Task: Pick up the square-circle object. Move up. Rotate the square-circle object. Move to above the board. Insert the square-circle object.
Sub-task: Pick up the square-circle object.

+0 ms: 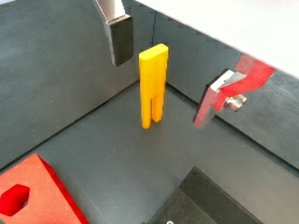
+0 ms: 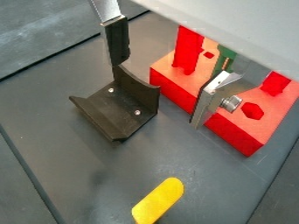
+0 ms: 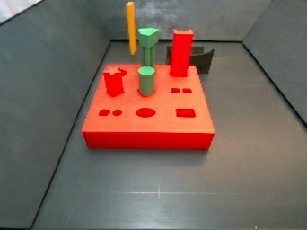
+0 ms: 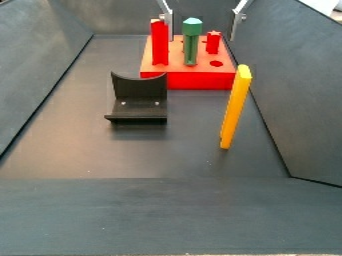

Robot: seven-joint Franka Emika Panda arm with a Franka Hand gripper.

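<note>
A wrist view shows the gripper (image 1: 173, 72) spread wide and empty, high above the floor. The yellow bar (image 1: 152, 86) stands upright on its prongs, apart from the board (image 4: 194, 70). Descend centred, jaws squarely astride its flat faces, before closing.

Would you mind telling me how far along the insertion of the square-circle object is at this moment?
Nothing looks done yet. The square-circle object stands upright on the floor, prongs down, apart from the board. In hand: the gripper hovers over the bar in a wrist view, its fingers spread either side and not touching it. In a side view only the fingers show, at the top edge. Left: grasp, lift, rotate, carry above the board, insert.
</note>
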